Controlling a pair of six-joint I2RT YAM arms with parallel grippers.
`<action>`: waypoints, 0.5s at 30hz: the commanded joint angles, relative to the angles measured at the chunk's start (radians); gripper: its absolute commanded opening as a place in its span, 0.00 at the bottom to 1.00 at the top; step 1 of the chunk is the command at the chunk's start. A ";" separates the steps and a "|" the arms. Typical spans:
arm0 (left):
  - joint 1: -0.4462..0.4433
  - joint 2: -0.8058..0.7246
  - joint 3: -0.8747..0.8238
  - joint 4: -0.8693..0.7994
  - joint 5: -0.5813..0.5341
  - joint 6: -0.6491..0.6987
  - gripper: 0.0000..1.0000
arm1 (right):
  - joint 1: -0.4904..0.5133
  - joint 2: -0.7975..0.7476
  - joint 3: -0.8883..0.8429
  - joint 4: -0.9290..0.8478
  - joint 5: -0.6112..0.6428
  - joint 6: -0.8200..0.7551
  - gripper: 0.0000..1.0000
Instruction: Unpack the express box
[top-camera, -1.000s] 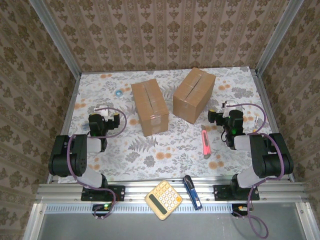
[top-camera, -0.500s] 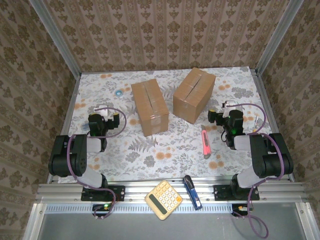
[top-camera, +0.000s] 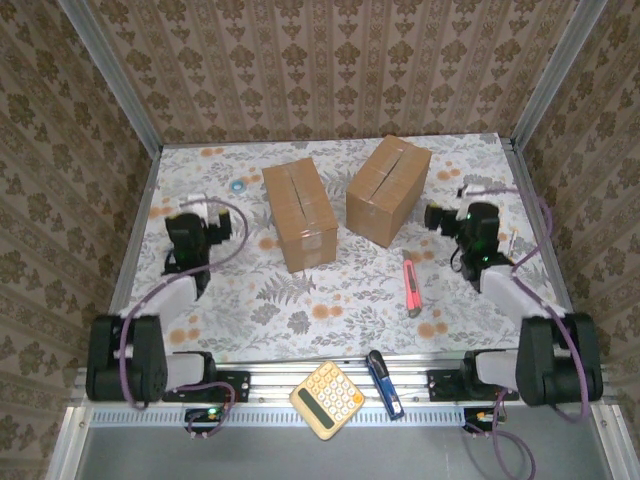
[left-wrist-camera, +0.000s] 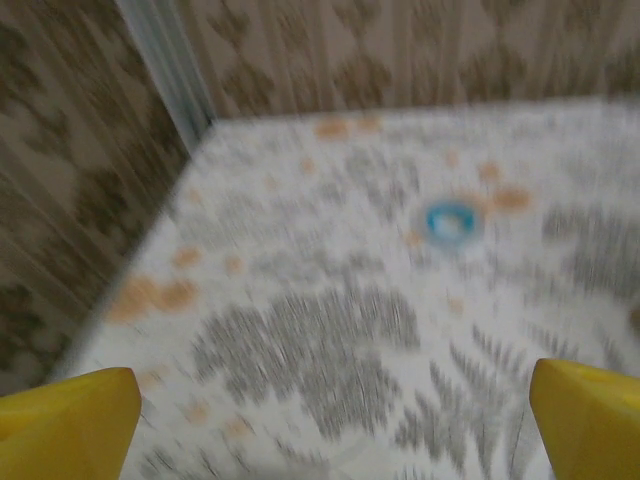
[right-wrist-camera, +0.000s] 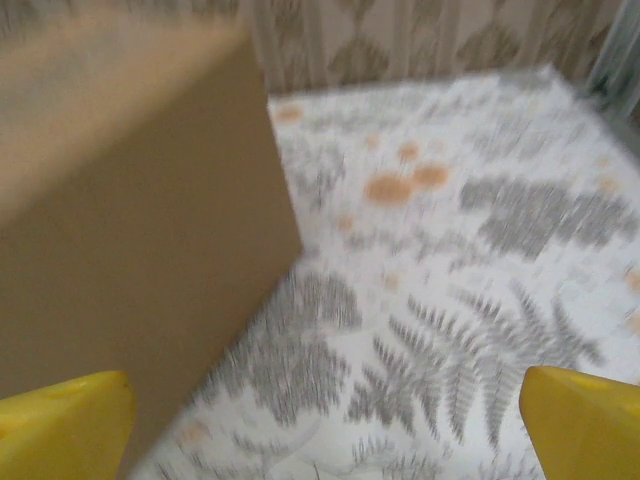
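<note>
Table (top-camera: 340, 310): floral cover, 2 arms at the near edge.

Left box (top-camera: 299, 213): stands near the table centre, flaps closed, seam running along its top.

Right box (top-camera: 388, 188): stands just beside the left box on its right, apart from it and turned at an angle, flaps closed.

Left fingers (left-wrist-camera: 65, 415): spread wide, nothing between them. They sit over bare table on the left side, well apart from both boxes. A blue ring (left-wrist-camera: 450, 221) lies ahead of them near the far edge. The left wrist view is blurred.

Right fingers (right-wrist-camera: 60, 415): spread wide, nothing between them. The right box's side wall rises close ahead on their left; contact cannot be told, as the right wrist view is blurred.

Pink cutter (top-camera: 409, 283): lies flat on the table, in front of the right box.

Calculator (top-camera: 327, 400) and blue tool (top-camera: 384, 383): rest on the front rail between the arm bases.
</note>
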 joint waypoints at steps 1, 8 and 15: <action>0.000 -0.102 0.223 -0.460 -0.116 -0.153 0.99 | 0.017 -0.073 0.206 -0.450 0.065 0.119 1.00; -0.023 -0.067 0.540 -0.883 0.165 -0.392 1.00 | 0.281 0.037 0.597 -0.914 0.071 0.167 1.00; -0.170 0.137 0.720 -1.004 0.389 -0.433 1.00 | 0.507 0.334 0.921 -0.990 -0.095 0.240 1.00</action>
